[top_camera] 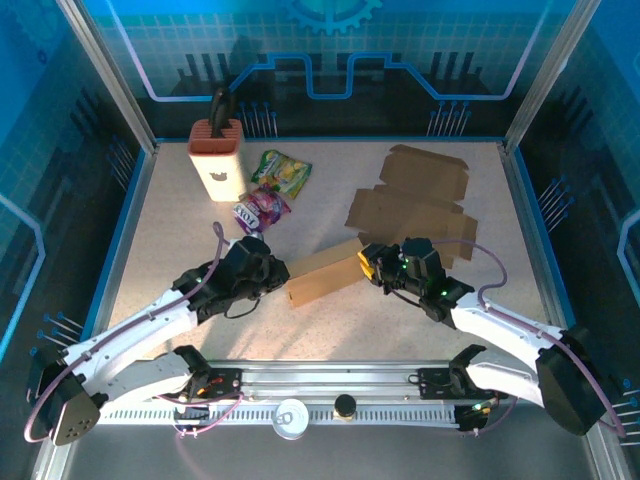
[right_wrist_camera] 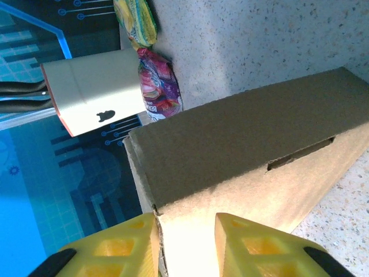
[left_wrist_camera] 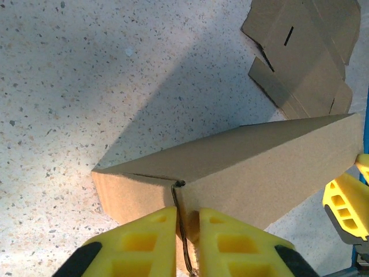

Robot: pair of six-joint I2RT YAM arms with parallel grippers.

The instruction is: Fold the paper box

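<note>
Both arms stretched low and inward. The left tool (left_wrist_camera: 187,214) was clamped on an edge of the paper box (top_camera: 322,272). The right tool (right_wrist_camera: 185,222) straddled the other end, its grip unclear.

Box (top_camera: 322,272) between left claw (top_camera: 280,272) and right claw (top_camera: 366,264); flat cardboard (top_camera: 415,205) behind; packets (top_camera: 272,190) behind-left.

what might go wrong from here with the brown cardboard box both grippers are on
1. The left gripper pinches only a thin flap edge of the brown cardboard box; a pull may tear it or slip off.
2. The right gripper straddles the opposite end; uneven motion could twist or crush the half-formed box.
</note>
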